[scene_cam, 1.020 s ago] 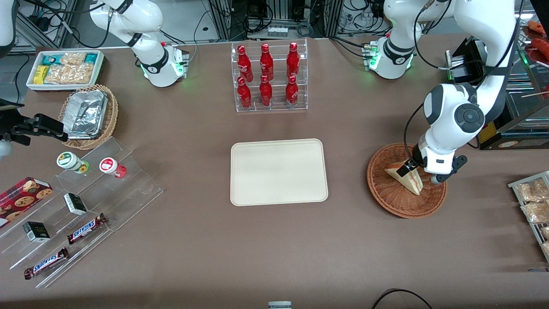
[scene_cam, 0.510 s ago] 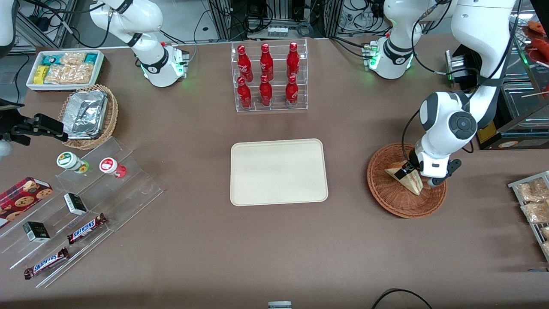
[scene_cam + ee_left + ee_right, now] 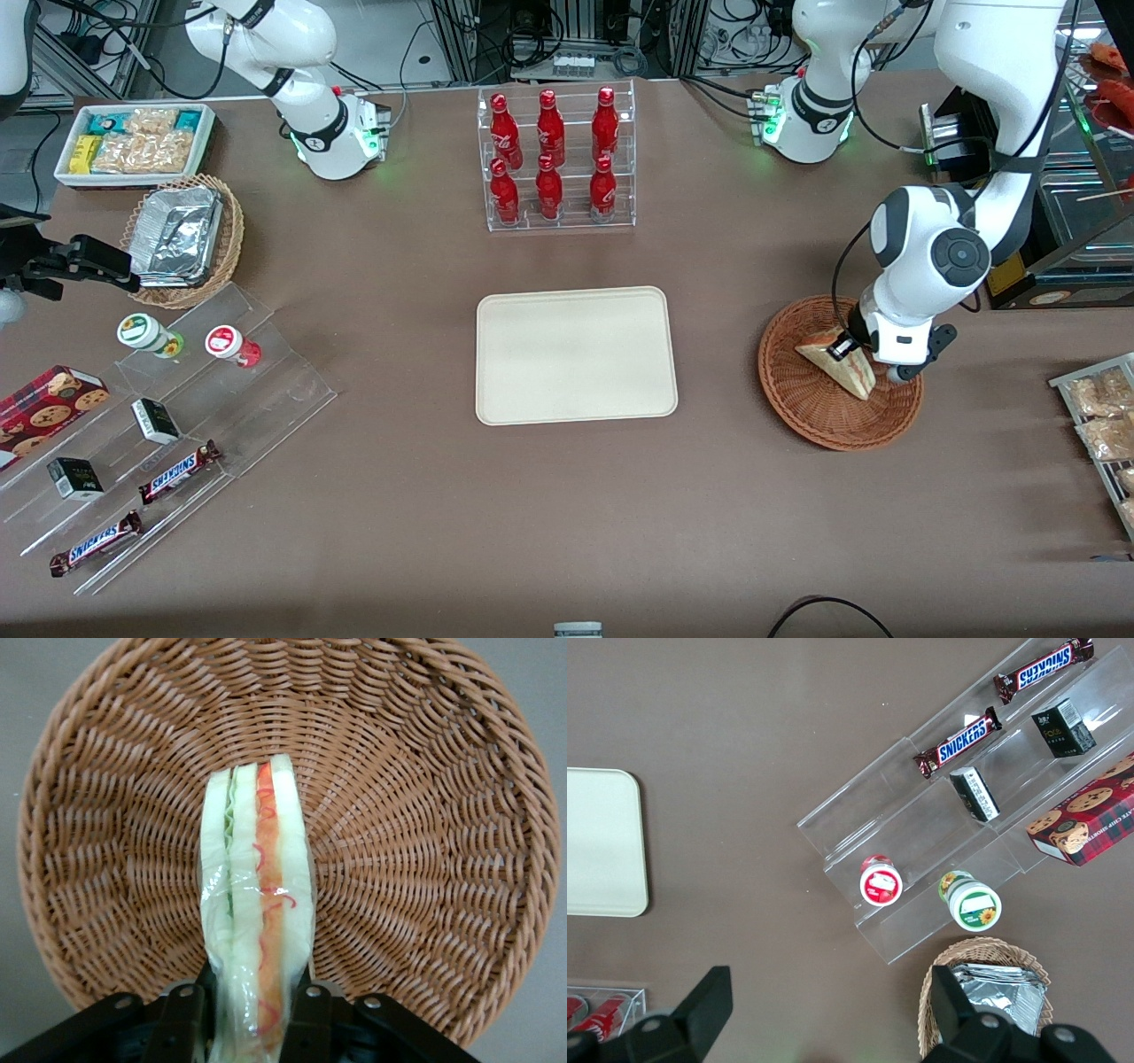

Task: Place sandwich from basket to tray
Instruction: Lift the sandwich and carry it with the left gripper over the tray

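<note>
The sandwich (image 3: 840, 363) is a pale bread wedge with red-orange and green filling, in clear wrap, standing in the reddish-brown wicker basket (image 3: 811, 408) toward the working arm's end of the table. My left gripper (image 3: 852, 352) is down in the basket and closing on the sandwich. In the left wrist view the black fingers (image 3: 184, 1020) press both bread faces of the sandwich (image 3: 257, 904) over the basket weave (image 3: 425, 815). The cream tray (image 3: 576, 354) lies flat mid-table and holds nothing.
A clear rack of red bottles (image 3: 554, 159) stands farther from the front camera than the tray. A rack with snack bags (image 3: 1103, 416) is beside the basket. Toward the parked arm's end are a tan basket with foil (image 3: 182, 239), a white snack bin (image 3: 133, 142) and acrylic steps (image 3: 168, 425).
The left arm's wrist has shifted slightly over the basket, and the gripper has come down and is closing on the sandwich. The basket and tray have not moved.
</note>
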Robot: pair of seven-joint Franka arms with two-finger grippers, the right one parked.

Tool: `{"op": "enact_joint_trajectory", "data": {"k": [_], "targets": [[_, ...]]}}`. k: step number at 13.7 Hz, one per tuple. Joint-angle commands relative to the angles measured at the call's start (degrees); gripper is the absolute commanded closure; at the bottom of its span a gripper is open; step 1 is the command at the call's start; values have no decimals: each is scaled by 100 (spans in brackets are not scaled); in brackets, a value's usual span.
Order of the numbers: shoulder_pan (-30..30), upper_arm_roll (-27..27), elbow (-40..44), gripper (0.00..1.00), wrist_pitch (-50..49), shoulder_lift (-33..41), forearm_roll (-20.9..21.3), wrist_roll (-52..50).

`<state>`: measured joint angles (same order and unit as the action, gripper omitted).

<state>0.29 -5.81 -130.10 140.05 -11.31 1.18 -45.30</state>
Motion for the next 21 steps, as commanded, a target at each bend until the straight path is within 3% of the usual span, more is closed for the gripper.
{"op": "enact_joint_trajectory", "data": {"k": [1,6,13,21], "targets": [[-55,-16,255,100,-617,313,-13,-154],[-309,-192,1363,100,-2033,234,5,38],[-1565,-201,1804,100,-2053,-187,-65,118],[-3034,-201,3550,100,-2070,-1671,-75,-66]]}}
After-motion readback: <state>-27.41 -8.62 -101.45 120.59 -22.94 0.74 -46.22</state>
